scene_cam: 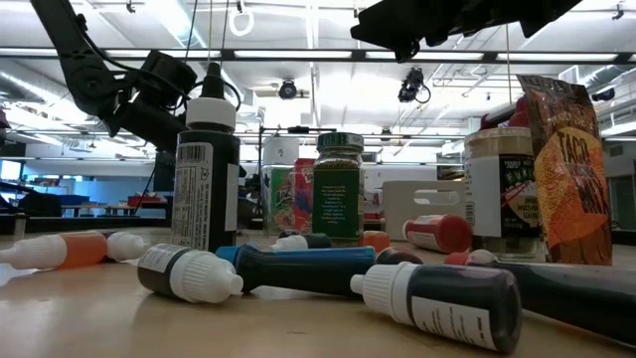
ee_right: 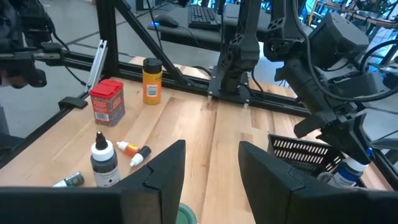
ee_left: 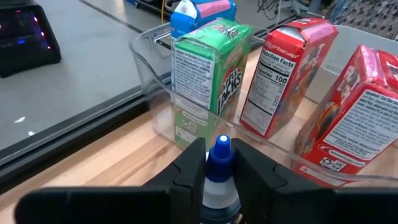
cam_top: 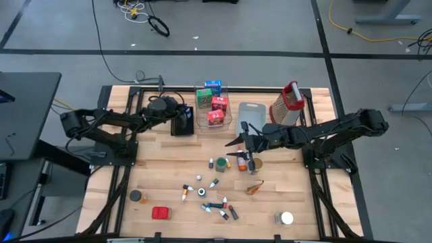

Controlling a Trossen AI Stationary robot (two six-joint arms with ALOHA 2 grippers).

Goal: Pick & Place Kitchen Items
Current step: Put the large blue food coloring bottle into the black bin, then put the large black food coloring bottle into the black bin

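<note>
You are in the placing step with the left arm. The left gripper point(ee_left: 217, 180) sits at the back left of the table, over the black tray point(cam_top: 183, 123) and just beside the clear bin point(ee_left: 146, 56) that holds 4 little boxes. Its fingers point(ee_left: 189, 171) are pressed on a small blue-capped bottle point(ee_left: 219, 155), cap up, so it is gripping the bottle, though perhaps starting to ease off.

To do this well, judge the drop by the high view, not the wrist view, since the bottle is short of the bin wall and aimed at the green box point(ee_left: 208, 68). If the black tray is your target, lower it before you let go so the bottle stands or lies inside rather than tipping on the rim. Part the fingers slowly and lift straight up.

The right gripper point(ee_right: 211, 171) hangs over the middle of the table with its fingers apart and nothing between them, above the scattered bottles and jars. Keep it there.

What you cannot see: the tray floor under the left gripper is hidden by the arm in the high view. The bottle's body is covered by the fingers. The low view is blocked by near bottles, and only the right gripper shows clearly in it.
</note>
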